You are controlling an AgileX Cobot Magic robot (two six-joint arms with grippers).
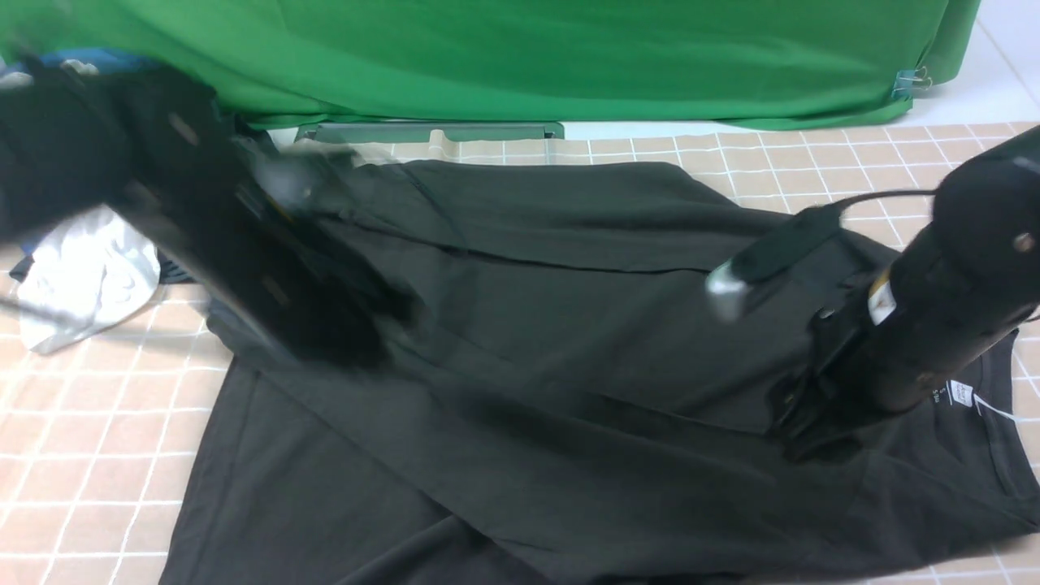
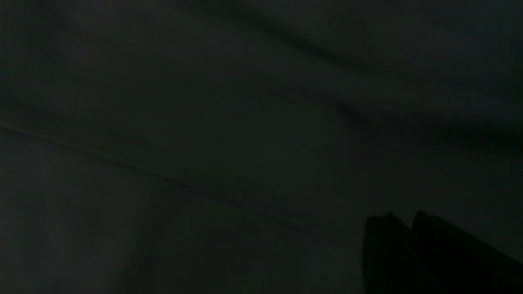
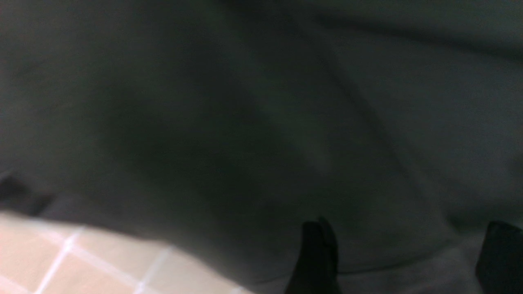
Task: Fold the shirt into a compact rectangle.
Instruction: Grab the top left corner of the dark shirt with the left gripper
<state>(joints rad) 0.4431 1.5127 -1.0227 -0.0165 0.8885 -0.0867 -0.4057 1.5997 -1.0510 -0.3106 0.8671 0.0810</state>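
The black shirt [image 1: 569,325] lies spread over most of the table, with its far part folded toward the front along a crease. Its collar and white neck label [image 1: 961,394] are at the right. My left gripper [image 1: 357,333] is motion-blurred over the shirt's left part. In the left wrist view the left gripper [image 2: 402,216] has its fingertips together over dark cloth, with nothing visible between them. My right gripper [image 1: 800,431] is above the shirt near the collar. In the right wrist view the right gripper [image 3: 408,249] stands wide open above the cloth [image 3: 245,122].
A crumpled white garment [image 1: 81,276] lies at the left edge, with blue cloth [image 1: 89,58] behind it. A green backdrop [image 1: 528,57] hangs along the back. The pink checked table cover [image 1: 81,455] shows at the front left and back right.
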